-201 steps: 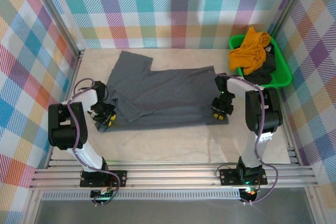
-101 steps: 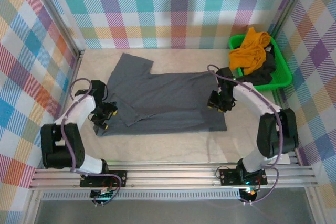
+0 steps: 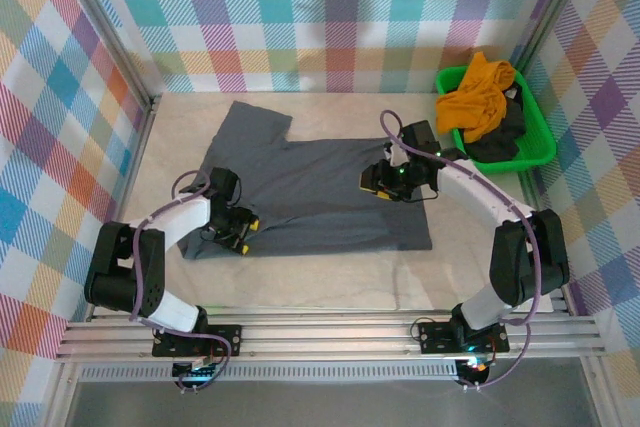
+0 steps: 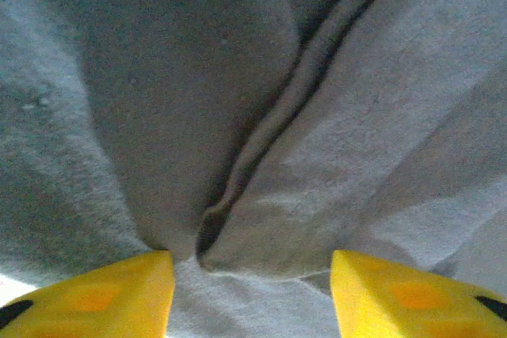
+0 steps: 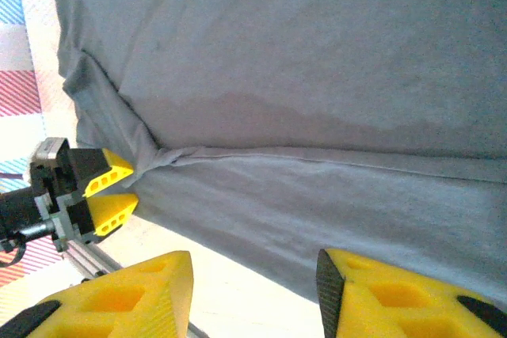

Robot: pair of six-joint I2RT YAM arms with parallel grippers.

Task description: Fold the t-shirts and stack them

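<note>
In the top external view, the slate-grey t-shirt (image 3: 320, 187) is spread flat on the tabletop (image 3: 330, 277), its long axis running left to right and one sleeve reaching toward the far left. The left end effector (image 3: 243, 237) is set low on the shirt's near-left part, beside a turned-over flap. The right end effector (image 3: 383, 182) is held over the shirt's right part, inside its right edge. The mustard-orange t-shirt (image 3: 478, 92) and the charcoal t-shirt (image 3: 505, 137) are heaped in the green basket (image 3: 545, 152) at the far right, well apart from the left arm and nearer the right one.

In the left wrist view, the left end effector (image 4: 252, 290) is seen released, its yellow fingertips (image 4: 119, 290) standing apart. A fold ridge (image 4: 269, 140) of the grey cloth runs away from them toward the upper right, and its near end lies between the tips, unpinched. A close here is judged enough to take that fold.

In the right wrist view, the right end effector (image 5: 253, 298) is likewise released, with nothing between its fingers. The grey cloth (image 5: 317, 77) lies ahead of it, and a long crease is drawn across it from the left end effector (image 5: 99, 191) toward the right. The near hem is judged its closest hold.
</note>
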